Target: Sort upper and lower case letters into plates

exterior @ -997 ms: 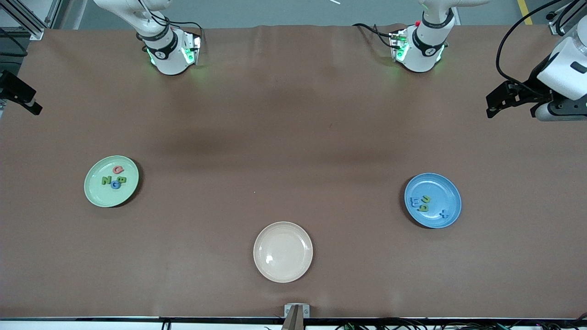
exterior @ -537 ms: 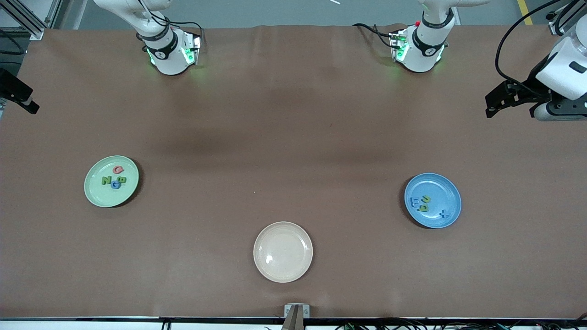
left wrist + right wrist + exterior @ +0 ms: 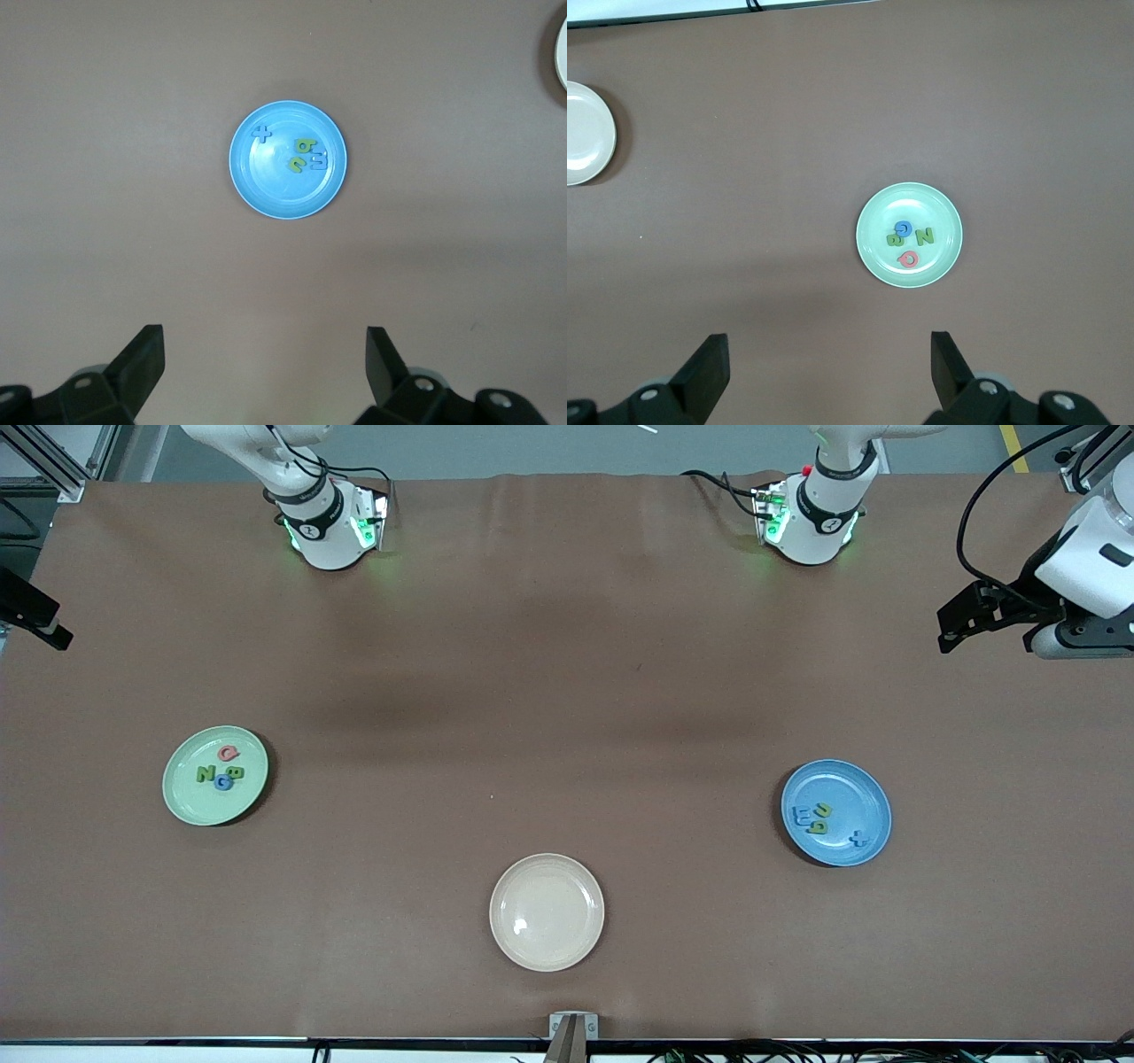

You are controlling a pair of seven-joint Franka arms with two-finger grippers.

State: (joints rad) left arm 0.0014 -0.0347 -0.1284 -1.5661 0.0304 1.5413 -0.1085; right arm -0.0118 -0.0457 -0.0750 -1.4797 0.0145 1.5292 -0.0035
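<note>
Three plates are sitting well apart on the brown desk (image 3: pixel 567 691). The mint green plate (image 3: pixel 182 804) is lying toward the right arm's end, carrying four small flat capital letters (image 3: pixel 221 769) in green, red and blue. The blue plate (image 3: pixel 864 797) is lying toward the left arm's end, holding lowercase letters (image 3: pixel 815 817). A cream plate (image 3: pixel 547 948), nearest the front camera, is sitting bare.

The left tool (image 3: pixel 263 365) is hanging high over the desk's edge, fingers spread, pinching nothing. The right tool (image 3: pixel 828 367) is doing likewise. Both arms are waiting.

The plates are looking glossy and shallow, so a nudged rim could be sliding a plate or spilling the light letters.
</note>
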